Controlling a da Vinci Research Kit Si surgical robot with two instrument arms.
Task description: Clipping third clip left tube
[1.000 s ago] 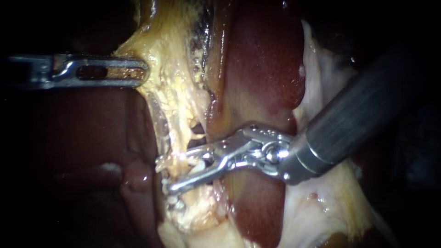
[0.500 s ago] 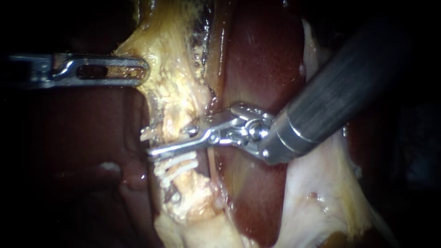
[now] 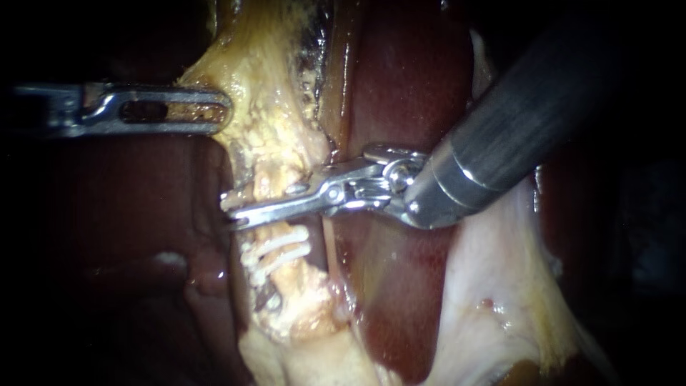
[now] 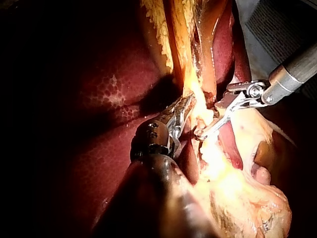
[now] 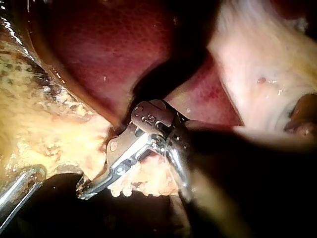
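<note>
While the left instrument's claw (image 3: 223, 111) pinches yellow tissue (image 3: 264, 86) at upper left, the right instrument's claw (image 3: 234, 209) clamps the tube (image 3: 266, 187) just above two white clips (image 3: 275, 250).

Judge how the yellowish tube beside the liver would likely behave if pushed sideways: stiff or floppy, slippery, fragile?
Probably floppy: the tube is a thin, ragged strand bending where the right instrument holds it. Likely slippery, since it and the liver glisten wet. Possibly fragile: its surface looks frayed near the clips, so a hard push may tear it.
</note>
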